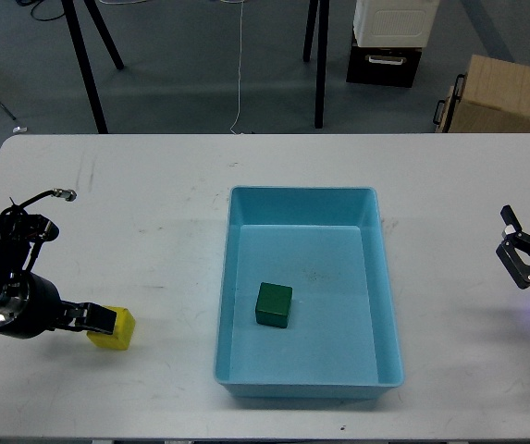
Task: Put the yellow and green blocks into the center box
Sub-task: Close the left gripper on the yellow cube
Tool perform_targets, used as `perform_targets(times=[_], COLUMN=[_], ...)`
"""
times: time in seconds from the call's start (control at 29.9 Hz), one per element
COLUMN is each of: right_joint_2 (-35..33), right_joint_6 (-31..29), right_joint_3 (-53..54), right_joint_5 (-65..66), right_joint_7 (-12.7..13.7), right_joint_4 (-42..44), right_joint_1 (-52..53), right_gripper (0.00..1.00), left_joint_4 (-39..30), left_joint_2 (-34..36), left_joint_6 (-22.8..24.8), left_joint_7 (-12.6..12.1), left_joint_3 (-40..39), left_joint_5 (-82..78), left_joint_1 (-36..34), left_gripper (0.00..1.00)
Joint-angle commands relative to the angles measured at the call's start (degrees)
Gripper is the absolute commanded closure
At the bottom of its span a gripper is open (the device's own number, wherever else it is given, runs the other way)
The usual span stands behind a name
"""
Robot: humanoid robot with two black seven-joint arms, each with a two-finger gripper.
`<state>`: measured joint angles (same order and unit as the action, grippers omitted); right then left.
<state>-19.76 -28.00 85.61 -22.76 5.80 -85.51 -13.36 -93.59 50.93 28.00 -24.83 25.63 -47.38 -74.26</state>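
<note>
The yellow block (pixel 117 330) lies on the white table (pixel 154 213) at the front left. My left gripper (pixel 95 319) is down at the block's left side and covers part of it; its fingers are dark and cannot be told apart. The green block (pixel 274 304) sits inside the light blue center box (pixel 375 277), left of the box's middle. My right gripper (pixel 521 252) is open and empty at the table's right edge, far from both blocks.
The box stands in the middle of the table. Beyond the far edge are black stand legs (pixel 320 65), a black-and-white case (pixel 389 37) and a wooden cabinet (pixel 500 92) on the floor.
</note>
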Motion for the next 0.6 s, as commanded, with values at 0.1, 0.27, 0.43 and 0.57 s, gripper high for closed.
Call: perform_targets(times=[0.1, 0.27, 0.43, 0.57], right_joint_2=[-0.1, -0.3, -0.3, -0.3], right_joint_6=[0.0, 0.0, 0.0, 0.0], right_joint_3=[0.0, 0.2, 0.0, 0.0], right_joint_5=[0.0, 0.0, 0.0, 0.0], right_joint_7=[0.0, 0.0, 0.0, 0.0], right_joint_4=[0.0, 0.0, 0.0, 0.0], right_joint_1=[0.0, -0.2, -0.2, -0.2], right_gripper=[0.0, 0.0, 0.0, 0.0], left_joint_4=[2.2, 3.1, 3.8, 4.6], left_joint_2=[-3.3, -4.3, -5.0, -5.8], left_joint_6=[0.0, 0.0, 0.0, 0.0], left_joint_7=[0.0, 0.1, 0.1, 0.1], left_joint_3=[-0.8, -0.8, -0.9, -0.9], left_joint_5=[0.1, 0.1, 0.1, 0.2], left_joint_1=[0.0, 0.1, 1.3, 2.0], left_gripper=[0.01, 0.01, 0.02, 0.04])
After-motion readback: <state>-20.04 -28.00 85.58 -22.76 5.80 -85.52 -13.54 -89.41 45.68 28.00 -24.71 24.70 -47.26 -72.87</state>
